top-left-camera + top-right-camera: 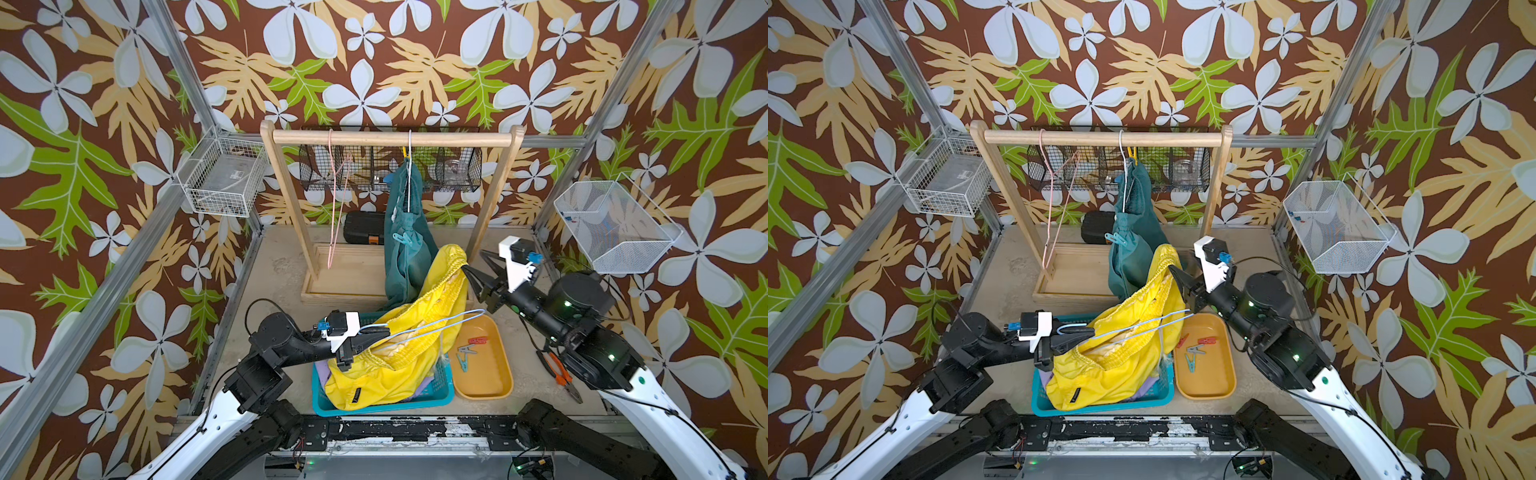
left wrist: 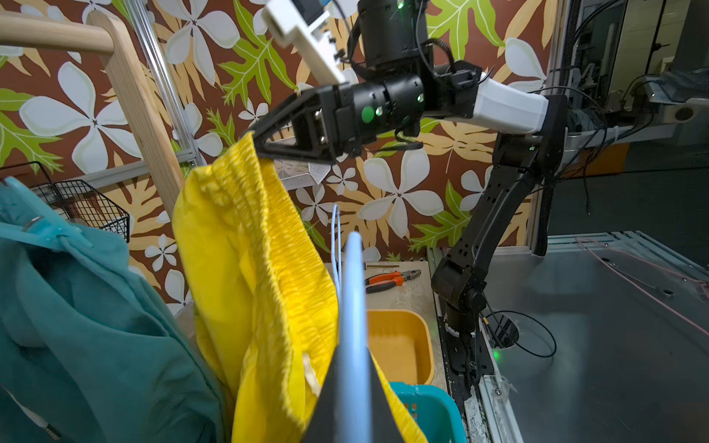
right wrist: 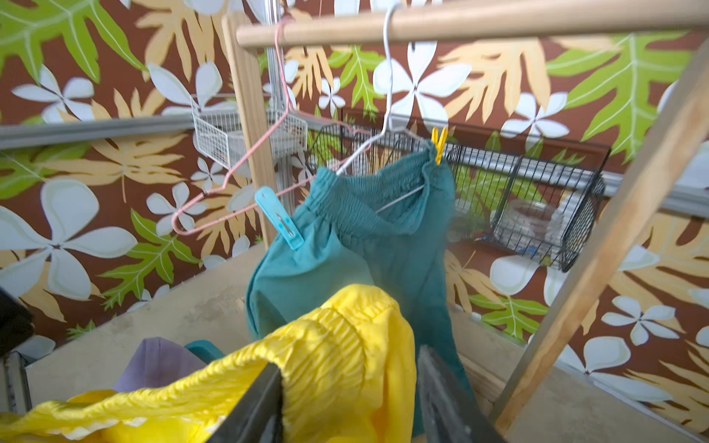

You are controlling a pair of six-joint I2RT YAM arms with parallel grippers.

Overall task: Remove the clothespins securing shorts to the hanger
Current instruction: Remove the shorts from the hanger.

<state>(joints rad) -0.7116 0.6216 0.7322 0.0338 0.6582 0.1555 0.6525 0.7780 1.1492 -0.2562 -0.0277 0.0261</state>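
Shorts (image 1: 390, 365), yellow, at fingertips of splayed right hand (image 1: 472, 260); left hand (image 1: 384, 331) pinches hanger (image 2: 353, 291).

I can read no text, brand, number or sign in any of my four feeds; the only candidate is a small dark tag (image 1: 355, 397) near the hem of the yellow shorts (image 1: 395, 370), too small for me to make out.
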